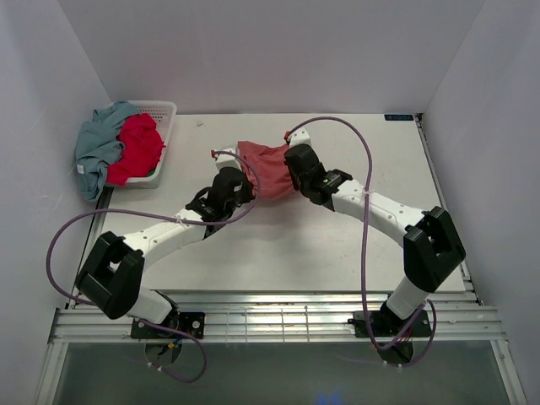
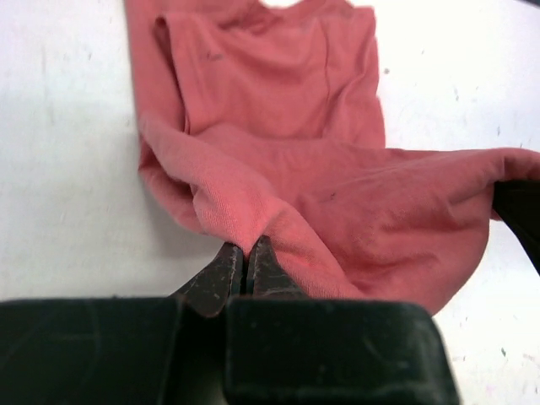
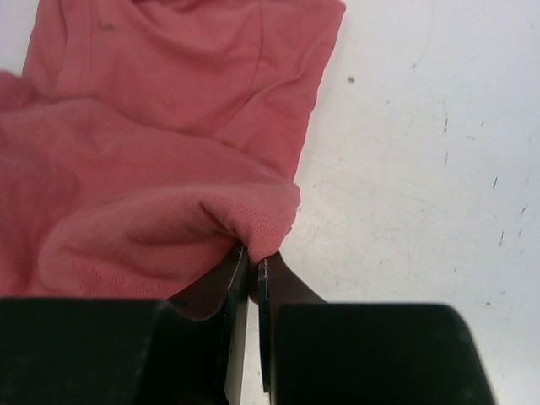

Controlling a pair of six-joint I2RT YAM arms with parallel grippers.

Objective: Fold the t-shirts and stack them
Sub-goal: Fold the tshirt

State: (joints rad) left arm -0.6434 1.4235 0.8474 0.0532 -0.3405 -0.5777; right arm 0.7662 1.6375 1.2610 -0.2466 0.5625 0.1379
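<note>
A dusty salmon-red t-shirt hangs bunched between my two grippers over the middle of the table. My left gripper is shut on its near left edge; in the left wrist view the cloth is pinched between the tips. My right gripper is shut on the right edge; in the right wrist view the folded hem is clamped. The far part of the shirt rests on the table. A bright crimson t-shirt and a grey-blue t-shirt lie heaped in the basket.
The white lattice basket stands at the table's far left corner, the grey-blue shirt spilling over its left side. White walls close in the table on three sides. Purple cables loop from both arms.
</note>
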